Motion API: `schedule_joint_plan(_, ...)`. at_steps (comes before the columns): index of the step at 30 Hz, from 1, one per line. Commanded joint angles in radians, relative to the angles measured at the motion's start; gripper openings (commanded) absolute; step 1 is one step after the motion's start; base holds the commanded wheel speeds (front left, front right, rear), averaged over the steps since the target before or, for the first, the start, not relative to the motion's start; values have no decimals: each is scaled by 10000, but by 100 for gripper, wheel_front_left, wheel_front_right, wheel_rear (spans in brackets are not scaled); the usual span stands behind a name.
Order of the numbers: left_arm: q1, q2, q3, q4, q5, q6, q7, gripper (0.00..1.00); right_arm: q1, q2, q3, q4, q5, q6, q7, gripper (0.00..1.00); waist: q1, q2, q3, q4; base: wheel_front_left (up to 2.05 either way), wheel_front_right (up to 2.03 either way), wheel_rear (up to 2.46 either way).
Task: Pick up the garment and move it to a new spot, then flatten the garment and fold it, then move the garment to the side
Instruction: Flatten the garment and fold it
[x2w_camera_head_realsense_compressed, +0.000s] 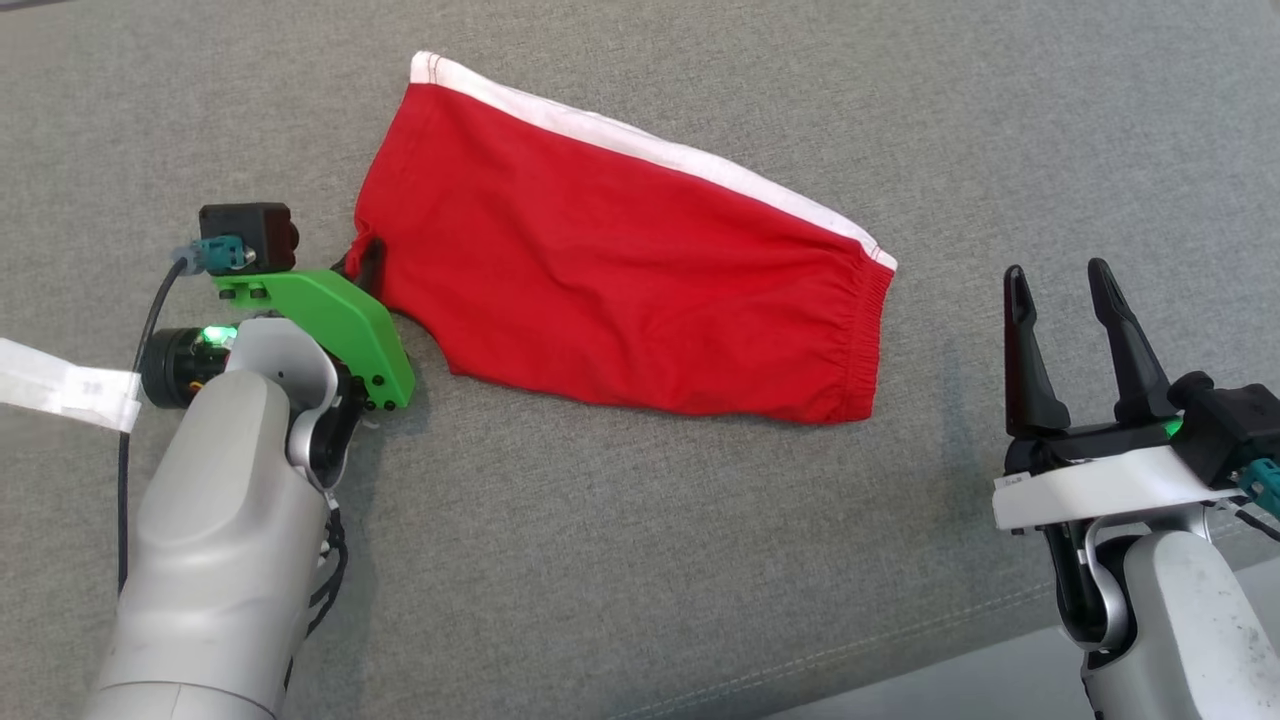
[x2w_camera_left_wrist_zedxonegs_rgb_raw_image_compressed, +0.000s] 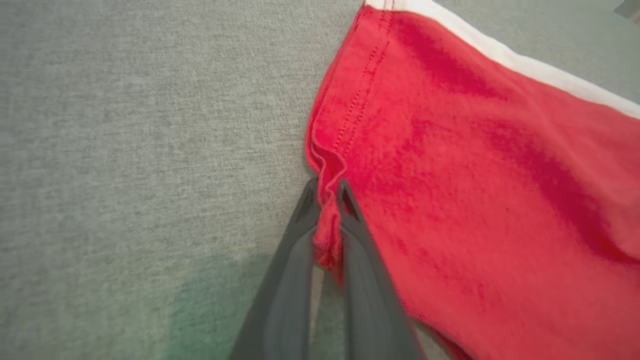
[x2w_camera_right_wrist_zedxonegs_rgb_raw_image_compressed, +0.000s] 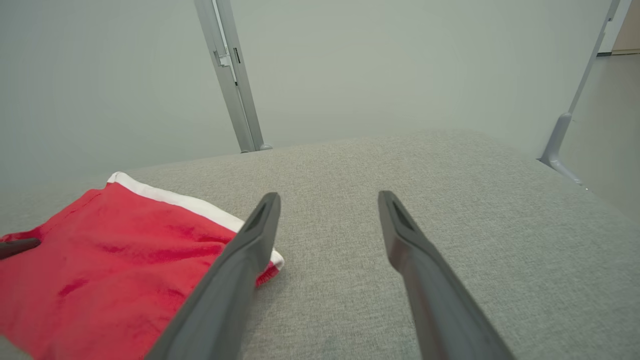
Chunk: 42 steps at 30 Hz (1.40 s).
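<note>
Head view, red shorts (x2w_camera_head_realsense_compressed: 620, 250) lying flat at centre of grey fabric surface (x2w_camera_head_realsense_compressed: 640, 560), left gripper (x2w_camera_left_wrist_zedxonegs_rgb_raw_image_compressed: 327, 195) clenched on the shorts' left hem, right gripper (x2w_camera_head_realsense_compressed: 1060, 275) released, fingers apart, right of waistband, not touching.

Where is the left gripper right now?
At the left of the head view, the left gripper is shut on the hem at the left end of the red shorts, which lie on the grey fabric surface.

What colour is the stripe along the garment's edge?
White stripe on a red garment; it shows best in the head view.
</note>
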<state>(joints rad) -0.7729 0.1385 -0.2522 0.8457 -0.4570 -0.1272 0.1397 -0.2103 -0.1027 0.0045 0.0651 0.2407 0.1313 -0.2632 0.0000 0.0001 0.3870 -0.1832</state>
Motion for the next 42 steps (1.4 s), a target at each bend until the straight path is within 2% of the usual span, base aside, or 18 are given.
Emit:
schedule_joint_plan(1, 369, -50, -92, 208, -147, -30, -46, 0, -70, 23, -32, -4, 7, -10, -48, 100, 0, -1, -58, 39, 0, 0, 0)
schedule_joint_plan(6, 1271, -25, 164, 17, -485, 3, -1448, 0, 138, 34, -143, 10, 21, -10, -48, 100, 0, -1, -296, 247, 0, 0, 0)
schedule_joint_plan(12, 2846, -252, 483, -967, -784, 360, -2906, 0, 469, -18, -331, -47, 34, -10, -48, 100, 0, -1, -622, 831, 0, 0, 0)
schedule_joint_plan(18, 4975, -565, 386, -3078, -1022, 850, -3206, 0, 765, -102, -478, -16, -29, -10, -49, 100, 0, -1, -931, 1320, 0, 0, 0)
schedule_joint_plan(23, 5795, -665, 343, -4245, -1254, 1135, -3129, 0, 818, -81, -524, 15, 13, -10, -49, 100, 0, -1, -940, 1390, 0, 0, 0)
schedule_joint_plan(24, 5956, -693, 338, -4472, -1380, 1162, -3096, 40, 820, -90, -515, 33, 11, -10, -49, 100, 0, -1, -937, 1396, 0, 0, 0)
schedule_joint_plan(25, 6088, -713, 301, -4706, -1373, 1242, -3128, 100, 820, -105, -507, 55, 4, -10, -49, 100, 0, -1, -954, 1399, 0, 0, 0)
schedule_joint_plan(29, 6335, -543, 271, -5632, -618, 1773, -3648, 100, 811, -234, -408, 154, -133, -10, -49, 100, 0, -1, -1057, 1393, 0, 0, 0)
schedule_joint_plan(34, 6222, -148, 429, -7097, 1089, 2609, -4017, 100, 778, -371, -331, 143, -409, -10, -49, 100, 0, -1, -1203, 1434, 0, 0, 0)
schedule_joint_plan(38, 6375, -3, 696, -8185, 1998, 2756, -4037, 100, 830, -411, -249, 160, -530, -10, -49, 100, 0, -1, -1335, 1432, 0, 0, 0)
schedule_joint_plan(42, 6633, 153, 690, -8440, 2394, 2689, -4039, 100, 850, -452, -148, 246, -583, -10, -18, 100, 0, -1, -1403, 1441, 0, 0, 0)
